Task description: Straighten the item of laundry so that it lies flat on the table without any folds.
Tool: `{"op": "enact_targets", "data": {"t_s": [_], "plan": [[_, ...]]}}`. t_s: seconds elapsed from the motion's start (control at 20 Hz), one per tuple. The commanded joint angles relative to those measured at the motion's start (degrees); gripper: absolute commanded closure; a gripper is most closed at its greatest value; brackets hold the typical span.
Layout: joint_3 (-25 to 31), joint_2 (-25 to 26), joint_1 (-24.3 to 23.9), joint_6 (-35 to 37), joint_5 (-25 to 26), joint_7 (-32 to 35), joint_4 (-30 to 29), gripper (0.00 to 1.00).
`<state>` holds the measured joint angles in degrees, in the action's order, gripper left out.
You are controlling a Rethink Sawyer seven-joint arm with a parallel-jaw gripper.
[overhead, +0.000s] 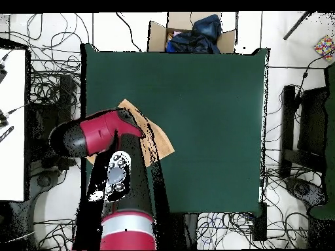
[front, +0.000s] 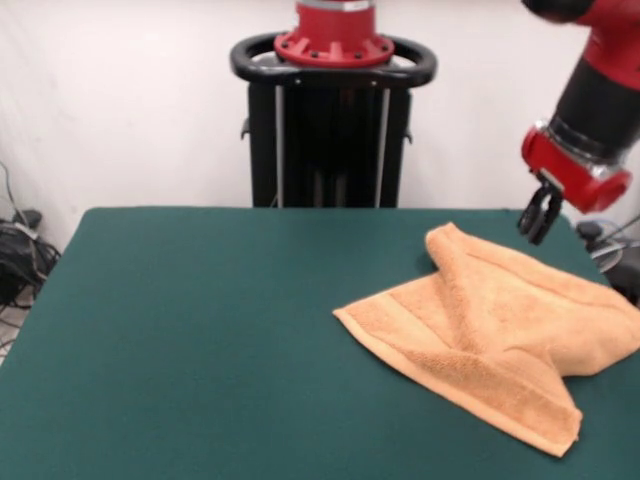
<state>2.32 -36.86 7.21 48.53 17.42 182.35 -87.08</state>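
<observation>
Honestly, I read my gripper [front: 540, 222] as nearly closed and empty above the towel [front: 500, 330]; descending there could pinch 2 layers, keeping the fold.

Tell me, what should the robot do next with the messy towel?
Probably lower the gripper onto the bunched far corner of the towel. The gripper hangs above the table, holding nothing, and the towel lies folded over itself there.

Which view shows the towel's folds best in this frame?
The front view: the towel lies in plain sight, folded over itself on the table, with the pincer above its far corner. In the overhead view the arm covers most of the towel; only some edges show.
</observation>
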Motion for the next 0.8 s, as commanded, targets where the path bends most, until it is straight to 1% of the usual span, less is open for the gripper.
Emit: {"op": "enact_targets", "data": {"t_s": [0.05, 0.25, 0.4, 0.55, 0.65, 0.8], "plan": [[0.56, 8.79, -0.93, -6.79, 4.04, -2.29, 2.15, 1.00], [-0.08, 12.87, -1.00, -9.92, 5.28, -1.30, 4.16, 1.00], [-0.94, 14.72, -0.39, -10.75, 5.53, -0.59, 5.16, 1.00], [-1.21, 16.64, 0.09, -12.13, 4.78, 0.83, 5.01, 1.00], [-1.45, 17.12, 0.21, -12.67, 4.72, 0.89, 5.24, 1.00], [-1.40, 16.00, -0.41, -11.94, 4.55, -0.87, 5.05, 1.00]]}}
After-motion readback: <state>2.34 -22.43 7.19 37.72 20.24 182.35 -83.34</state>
